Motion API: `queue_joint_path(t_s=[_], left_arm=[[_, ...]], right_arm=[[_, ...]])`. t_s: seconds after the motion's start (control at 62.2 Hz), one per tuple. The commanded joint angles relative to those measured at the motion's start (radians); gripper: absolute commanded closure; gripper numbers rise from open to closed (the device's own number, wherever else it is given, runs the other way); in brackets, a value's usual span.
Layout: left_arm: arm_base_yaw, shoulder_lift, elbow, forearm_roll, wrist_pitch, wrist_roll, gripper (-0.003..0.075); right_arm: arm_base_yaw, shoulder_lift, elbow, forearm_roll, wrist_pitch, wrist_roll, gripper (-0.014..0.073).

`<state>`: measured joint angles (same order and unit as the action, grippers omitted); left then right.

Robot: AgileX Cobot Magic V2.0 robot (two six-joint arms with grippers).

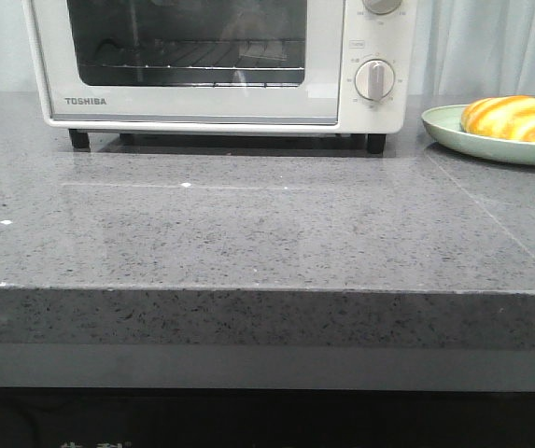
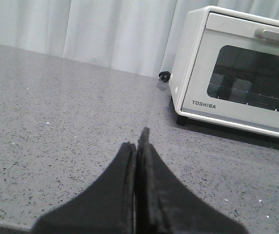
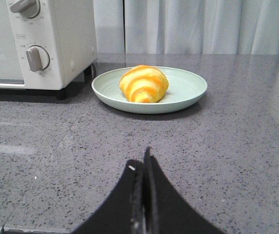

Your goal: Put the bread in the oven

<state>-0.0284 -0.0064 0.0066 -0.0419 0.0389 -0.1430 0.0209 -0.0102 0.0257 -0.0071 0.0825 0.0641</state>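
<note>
- Bread (image 1: 511, 118), golden-orange with pale stripes, lies on a pale green plate (image 1: 454, 131) at the right of the grey speckled counter (image 1: 267, 233).
- White TOSHIBA oven (image 1: 216, 61) stands beside the plate, its glass door shut and the wire rack visible inside.
- Left pincer (image 2: 138, 146) hangs above bare counter, fingers pressed together, holding nothing.
- Right pincer (image 3: 143, 168), likewise pressed together and empty, points toward the bread from well short of the plate.
</note>
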Motion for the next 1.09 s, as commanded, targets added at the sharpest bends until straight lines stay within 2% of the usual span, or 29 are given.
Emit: queue_joint_path(t_s=[0.0, 0.739, 0.868, 0.948, 1.077], left_arm=[[0.001, -0.021, 0.024, -0.006, -0.075, -0.002, 0.0738], [0.001, -0.021, 0.024, -0.006, -0.075, -0.002, 0.0738], [0.001, -0.021, 0.024, -0.001, -0.114, -0.002, 0.0738], [0.001, -0.021, 0.004, -0.001, -0.141, -0.002, 0.0738], [0.001, -0.018, -0.08, 0.008, -0.094, 0.0, 0.0738]], right_arm=[[0.002, -0.021, 0.004, -0.011, -0.088, -0.011, 0.0712], [0.002, -0.021, 0.004, -0.011, -0.121, -0.011, 0.0712], [0.002, -0.021, 0.001, -0.009, -0.125, -0.01, 0.0712], [0.002, -0.021, -0.027, 0.021, -0.098, -0.01, 0.0712], [0.002, -0.021, -0.121, 0.047, -0.011, -0.01, 0.0712]])
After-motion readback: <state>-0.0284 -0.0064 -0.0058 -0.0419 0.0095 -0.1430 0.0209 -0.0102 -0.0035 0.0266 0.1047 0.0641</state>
